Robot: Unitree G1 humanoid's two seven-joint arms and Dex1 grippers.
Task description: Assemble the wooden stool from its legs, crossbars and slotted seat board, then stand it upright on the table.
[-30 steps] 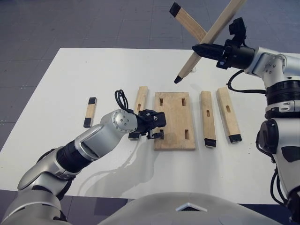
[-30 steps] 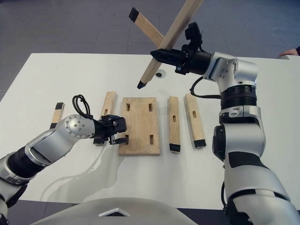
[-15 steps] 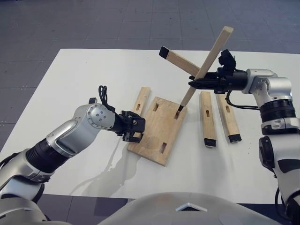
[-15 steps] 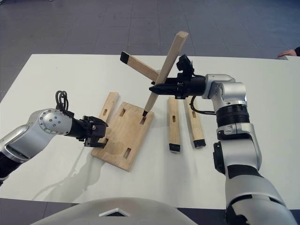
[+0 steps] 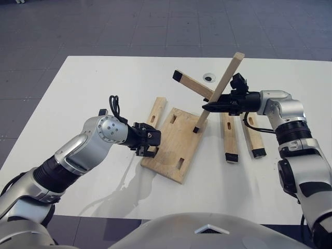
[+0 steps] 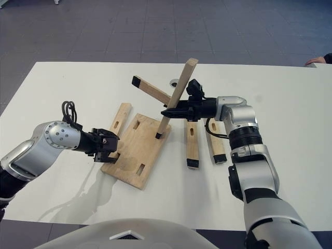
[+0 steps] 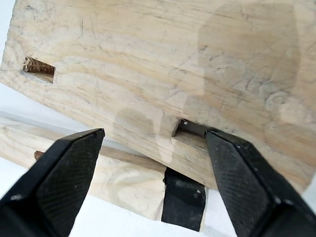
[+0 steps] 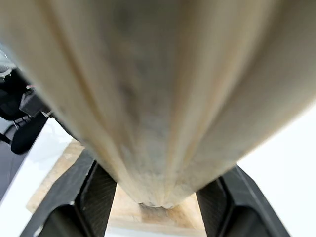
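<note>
Clamped on the pale crossed wooden legs (image 5: 229,77), the right end effector (image 5: 205,107) is holding their black tip (image 5: 196,129) at the tan slotted seat board (image 5: 175,142) below, which the left end effector (image 5: 151,142), fingers apart alongside its edge, should be steadying.

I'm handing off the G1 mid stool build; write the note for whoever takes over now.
Left gripper: open, at the seat board's near-left edge; that edge rests against a slotted piece.
Right gripper: shut on the crossed pair, its black-tipped lower end at a far slot of the board; seating unclear.
Two slotted pieces lie right of the board.
Done: one pair crossed. Left: seat it, add the remaining pieces, stand the stool upright.
</note>
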